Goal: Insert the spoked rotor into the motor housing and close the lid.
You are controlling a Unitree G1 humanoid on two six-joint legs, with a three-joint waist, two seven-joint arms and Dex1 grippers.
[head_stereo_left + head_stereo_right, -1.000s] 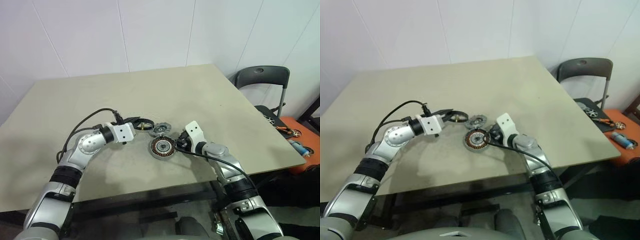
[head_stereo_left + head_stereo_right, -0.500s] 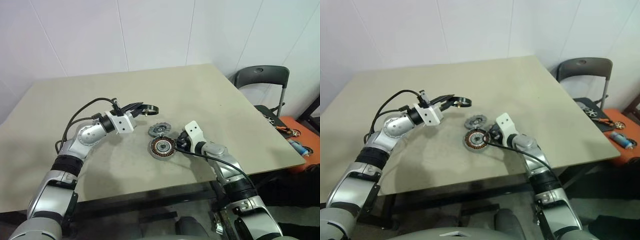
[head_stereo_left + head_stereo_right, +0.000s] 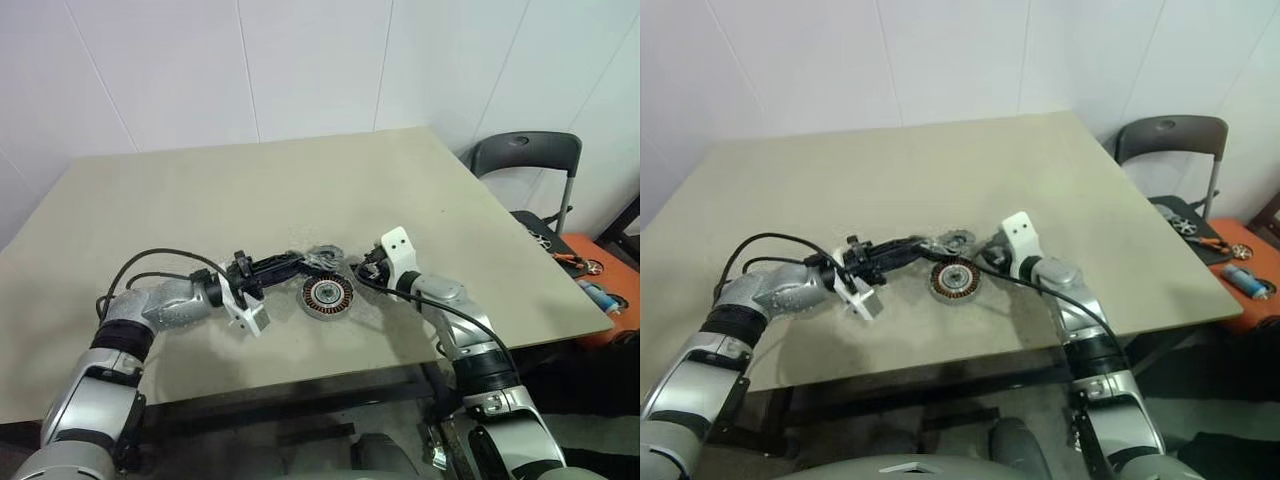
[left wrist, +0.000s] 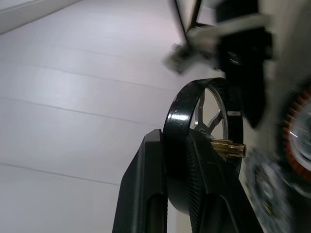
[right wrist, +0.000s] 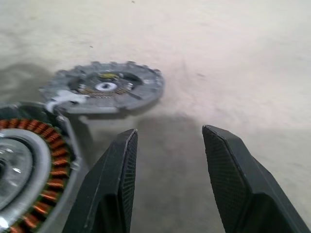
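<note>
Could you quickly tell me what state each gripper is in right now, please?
Left gripper: closed on the black spoked rotor ring with a brass shaft.
Right gripper: open, holding nothing, beside the round silver-grey motor housing with copper windings.

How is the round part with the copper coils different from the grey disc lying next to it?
The motor housing is thicker, with a ring of copper windings showing around a silver centre; the lid is flat and thin, grey, with a notched edge and a small hub. The housing lies nearer the right gripper. Both are round and lie on the table.
</note>
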